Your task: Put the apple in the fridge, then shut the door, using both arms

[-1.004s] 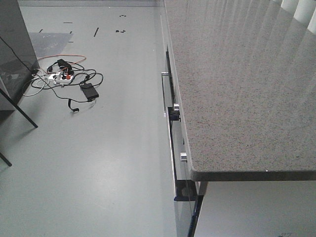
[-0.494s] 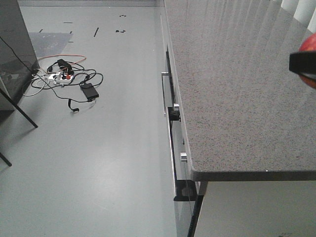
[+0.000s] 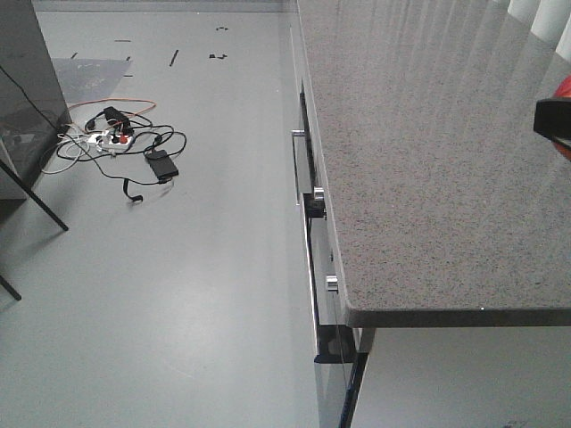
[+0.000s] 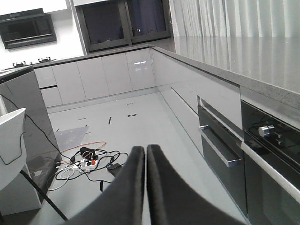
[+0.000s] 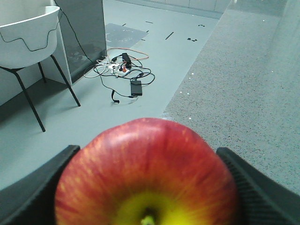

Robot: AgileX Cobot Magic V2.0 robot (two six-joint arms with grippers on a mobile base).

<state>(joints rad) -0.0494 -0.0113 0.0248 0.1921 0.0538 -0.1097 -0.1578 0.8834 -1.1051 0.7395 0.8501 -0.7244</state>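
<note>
Currently my right gripper (image 5: 147,187) is clamped on the apple (image 5: 146,164) at the front view's right edge above the countertop (image 3: 428,160), left gripper (image 4: 145,157) pinched closed and empty; swinging low could knock it loose on the stone.

No writing, label, brand or number is legible on anything in view.

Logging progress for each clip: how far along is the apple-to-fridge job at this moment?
Done: the apple is lifted, clamped in the right gripper. In hand: carrying it; it is held above the counter, while the left gripper is shut and empty. Left: placing it in the fridge and closing the door; no open fridge shows in these views.
</note>
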